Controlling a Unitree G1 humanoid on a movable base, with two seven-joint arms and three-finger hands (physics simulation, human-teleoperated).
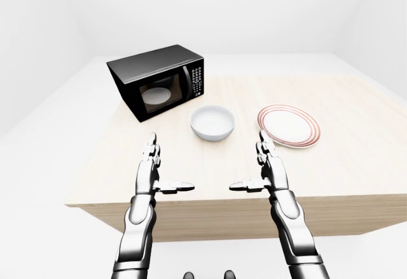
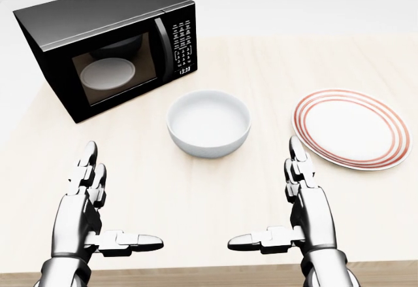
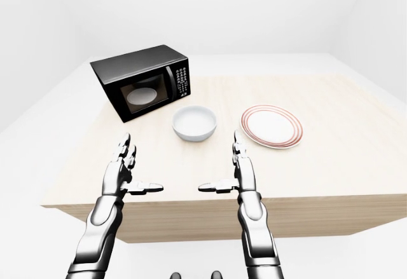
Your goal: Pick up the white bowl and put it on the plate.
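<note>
Bowl (image 2: 209, 125): white, upright, empty; sits on tabletop near centre of head view, free of both hands.
Plate (image 2: 354, 129): white w/ red rings round rim, flat on table, to the right of bowl in head view, near it but not touching; nothing on it.
Microwave (image 2: 108, 43): black, door closed, keypad on its right side; top left of head view, just up-left of bowl. Pale round dish visible through door window.
Table (image 1: 356, 164): light wood top, thick edge seen in eye views; white room around it.
Left hand (image 2: 88, 210): bottom left of head view, fingers (image 2: 87, 168) straight & pointing up the view, thumb stuck out toward centre. Spread wide, holding nothing. Well below bowl, no contact.
Right hand (image 2: 302, 210): bottom right of head view, mirror pose of left; fingers extended, thumb pointing inward. Wide open, empty. Fingertips sit below the gap btw bowl and plate, touching neither.
Hands vs bowl: bowl lies above and between the two hands in head view; both thumbs point toward each other w/ clear gap between them.
Task status: bowl on table, not on plate.
</note>
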